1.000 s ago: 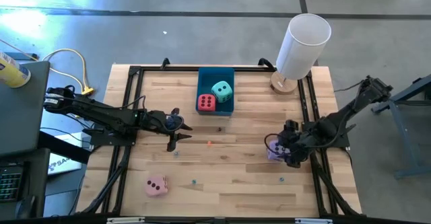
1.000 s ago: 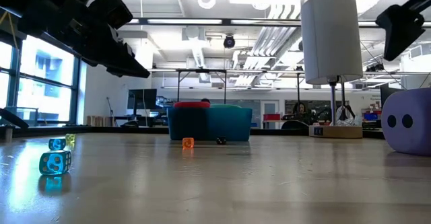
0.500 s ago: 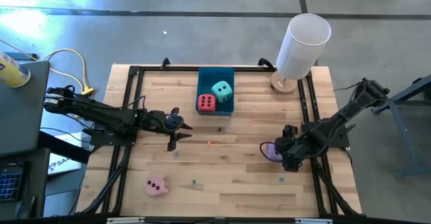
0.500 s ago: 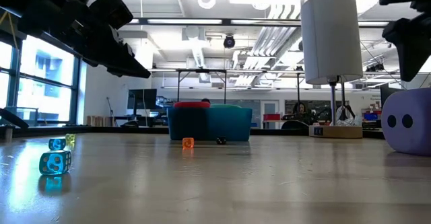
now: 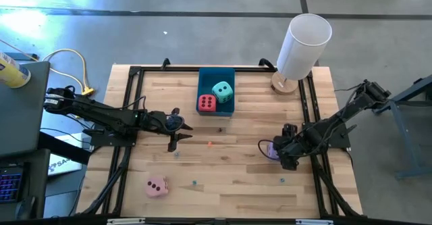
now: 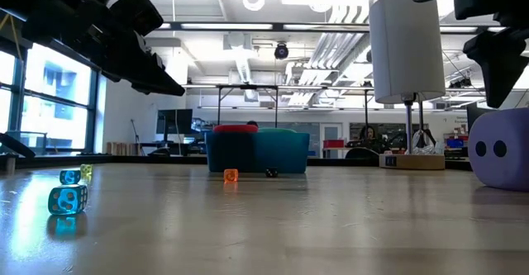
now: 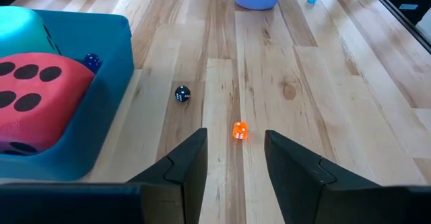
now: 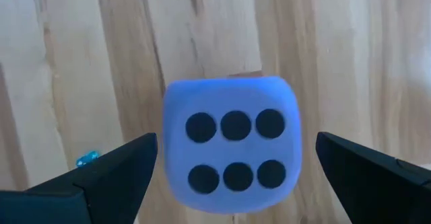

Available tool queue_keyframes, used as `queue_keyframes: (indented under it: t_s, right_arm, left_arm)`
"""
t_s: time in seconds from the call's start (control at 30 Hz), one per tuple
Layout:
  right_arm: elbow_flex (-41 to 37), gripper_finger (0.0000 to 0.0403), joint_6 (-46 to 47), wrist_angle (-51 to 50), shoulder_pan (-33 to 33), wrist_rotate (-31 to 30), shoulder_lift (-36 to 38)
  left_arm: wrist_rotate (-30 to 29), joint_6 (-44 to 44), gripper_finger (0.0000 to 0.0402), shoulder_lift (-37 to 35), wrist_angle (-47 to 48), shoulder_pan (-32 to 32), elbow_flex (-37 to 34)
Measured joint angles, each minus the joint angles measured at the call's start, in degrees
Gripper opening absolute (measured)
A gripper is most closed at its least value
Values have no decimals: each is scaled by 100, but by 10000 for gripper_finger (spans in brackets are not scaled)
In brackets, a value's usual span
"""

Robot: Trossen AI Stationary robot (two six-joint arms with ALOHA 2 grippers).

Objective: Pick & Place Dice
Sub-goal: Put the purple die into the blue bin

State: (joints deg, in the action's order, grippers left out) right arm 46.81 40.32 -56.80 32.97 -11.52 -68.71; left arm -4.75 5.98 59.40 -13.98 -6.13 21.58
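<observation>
A red die (image 5: 206, 103) and a teal die (image 5: 222, 90) lie in the blue tray (image 5: 216, 73) at the table's far middle. A pink die (image 5: 156, 186) rests on the table at the near left. The purple die (image 8: 231, 143) sits on the table at the right, six pips up. My right gripper (image 5: 273, 151) hangs over it, pointing steeply down and open wide; its fingers (image 8: 114, 170) stand on either side of the die without touching. My left gripper (image 7: 234, 160) waits open left of centre, with nothing between its fingers.
Tiny dice are scattered on the wood: orange (image 7: 238, 130), dark (image 7: 182, 93), cyan (image 6: 68, 199), yellow (image 6: 85, 173). A white cylinder on a round wooden base (image 5: 302, 46) stands at the far right corner. A black frame (image 5: 135, 73) runs along the table's edges.
My right gripper has come down and moved toward the table's left, over the purple die, tipping more steeply downward. It has stayed open. The die has kept its place.
</observation>
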Motion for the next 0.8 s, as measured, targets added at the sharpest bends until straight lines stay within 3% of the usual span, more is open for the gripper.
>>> queue_keyframes:
  t_s: [0.8]
  right_arm:
    - [-2,397,5,127,-21,69,-321]
  left_arm:
    - [0,-7,142,0,-2,0,0]
